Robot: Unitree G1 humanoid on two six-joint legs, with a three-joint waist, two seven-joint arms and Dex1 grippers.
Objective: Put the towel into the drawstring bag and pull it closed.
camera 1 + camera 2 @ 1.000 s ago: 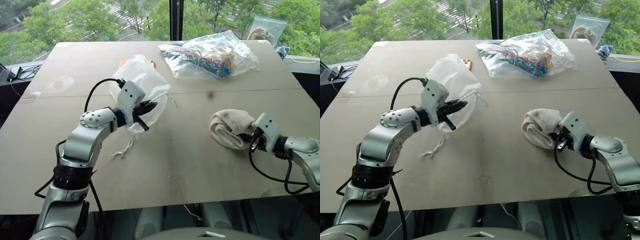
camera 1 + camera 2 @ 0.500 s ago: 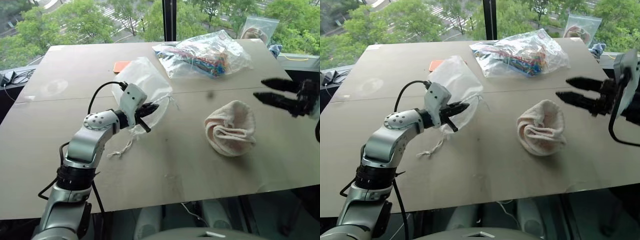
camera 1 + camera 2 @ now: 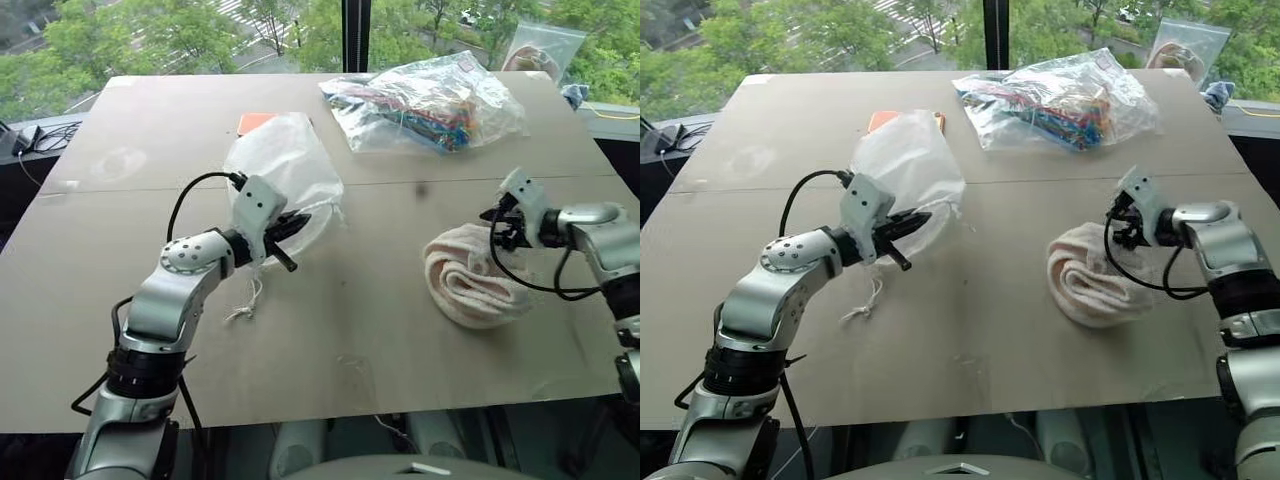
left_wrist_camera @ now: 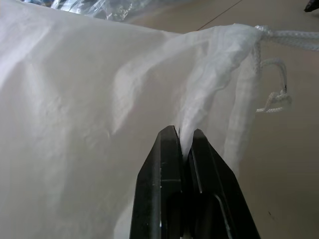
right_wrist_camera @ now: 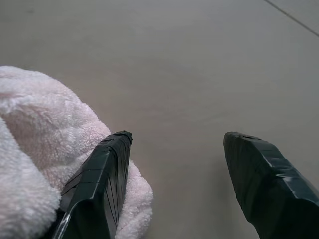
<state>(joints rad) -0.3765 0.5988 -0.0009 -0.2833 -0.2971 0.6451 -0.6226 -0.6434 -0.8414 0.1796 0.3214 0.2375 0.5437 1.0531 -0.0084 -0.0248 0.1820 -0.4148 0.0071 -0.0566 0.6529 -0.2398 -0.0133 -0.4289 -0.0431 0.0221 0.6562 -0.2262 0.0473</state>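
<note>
a two-armed robot works at a brown tabletop [image 3: 360, 330] set before a window onto green trees. the left gripper [image 4: 182, 137] is clamped on a fold of fabric at the mouth of the drawstring bag [image 3: 283, 180], a milky-white pouch that billows up from the surface, with its white cord [image 3: 247, 300] trailing down onto the tabletop beneath the arm. in the left wrist view the two black fingers [image 4: 162, 164] press together with the thin cloth pinched between them, and the knotted cord end hangs just beside the hem. well apart from the bag, on the robot's right, the cream towel [image 3: 470, 280] lies loosely rolled on the tabletop. the right gripper [image 5: 177, 144] hovers at the towel's far edge with its fingers spread apart, one finger resting against the terry pile and the other over bare tabletop. toward the far edge sit a clear plastic bag of colourful items [image 3: 430, 100] and an orange card [image 3: 252, 122] partly behind the pouch.
</note>
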